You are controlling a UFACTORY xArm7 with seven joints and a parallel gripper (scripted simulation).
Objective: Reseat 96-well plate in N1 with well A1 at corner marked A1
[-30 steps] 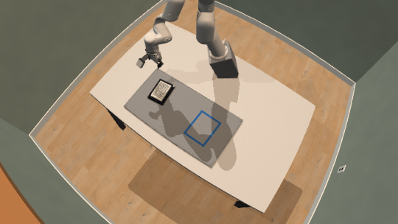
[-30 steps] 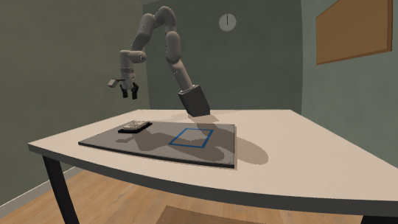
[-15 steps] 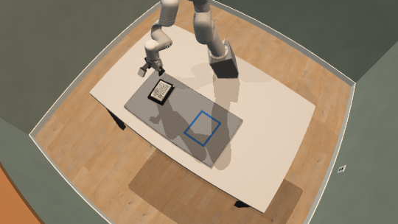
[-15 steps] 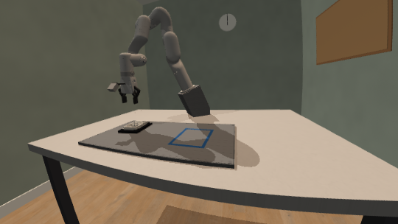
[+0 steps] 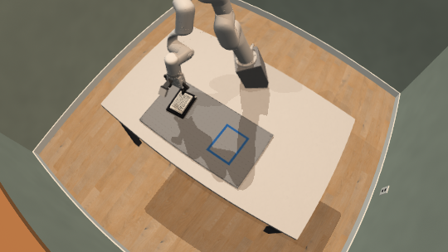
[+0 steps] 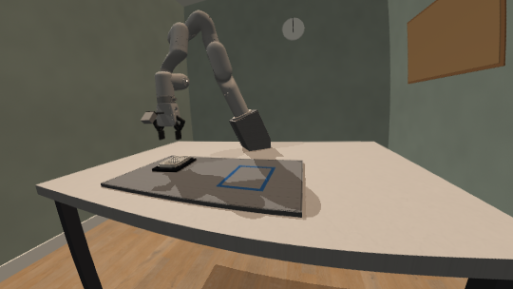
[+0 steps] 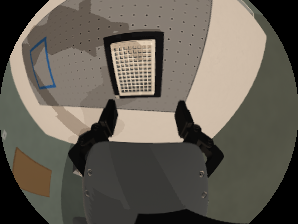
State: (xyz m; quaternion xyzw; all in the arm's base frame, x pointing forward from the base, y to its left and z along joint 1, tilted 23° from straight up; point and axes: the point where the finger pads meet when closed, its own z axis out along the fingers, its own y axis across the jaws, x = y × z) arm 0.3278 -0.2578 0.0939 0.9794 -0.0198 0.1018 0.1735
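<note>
The white 96-well plate (image 5: 182,102) lies flat in the black plate nest N1 (image 5: 181,104) at the left end of the grey deck (image 5: 206,138). The plate also shows in the exterior view (image 6: 173,161) and in the wrist view (image 7: 136,63). My gripper (image 5: 174,84) is open and empty. It hangs in the air above the table, well above the plate and just beyond its far end, as the exterior view (image 6: 169,132) shows. In the wrist view the two fingers frame the near end of the nest. The plate's cut corner is too small to make out.
The blue taped outline B1 (image 5: 227,144) lies on the deck to the right of the nest, also in the exterior view (image 6: 246,178). The arm's dark base (image 5: 251,72) stands behind the deck. The deck's left end lies close to the table's left edge.
</note>
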